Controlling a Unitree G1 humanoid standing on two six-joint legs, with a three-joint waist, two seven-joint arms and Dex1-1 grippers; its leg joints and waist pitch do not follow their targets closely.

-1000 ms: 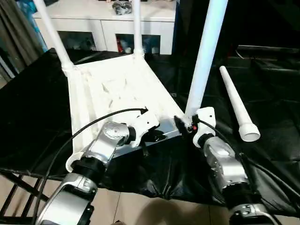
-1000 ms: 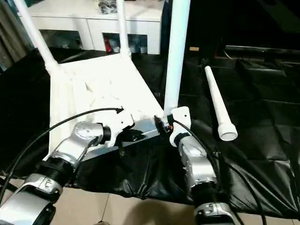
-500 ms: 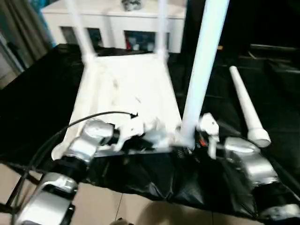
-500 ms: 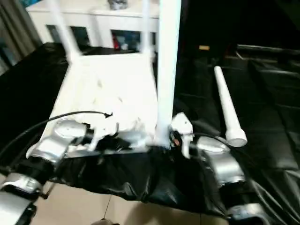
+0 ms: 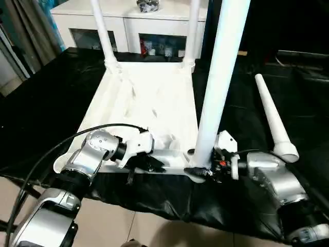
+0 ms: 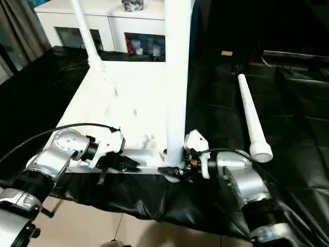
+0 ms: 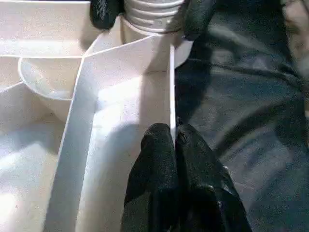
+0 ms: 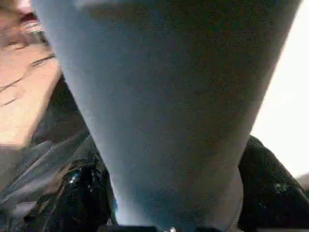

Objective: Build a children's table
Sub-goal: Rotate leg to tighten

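Left eye view, lower centre: my right gripper (image 5: 202,170) clamps the upright leg (image 5: 216,87) at its base, seating it in the tabletop (image 5: 149,98) corner socket. Left gripper (image 7: 170,137), fingers pressed together on the tabletop's edge wall, steadies it, I judge.

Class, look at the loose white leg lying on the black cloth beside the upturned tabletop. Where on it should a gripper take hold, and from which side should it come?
Probably mid-shaft, from above. The loose leg lies flat on the black cloth, apart from the tabletop, so its upper side is open. The round tube narrows toward the far tip and flares at the near end; a grip near the middle should balance it, fingers straddling its width.
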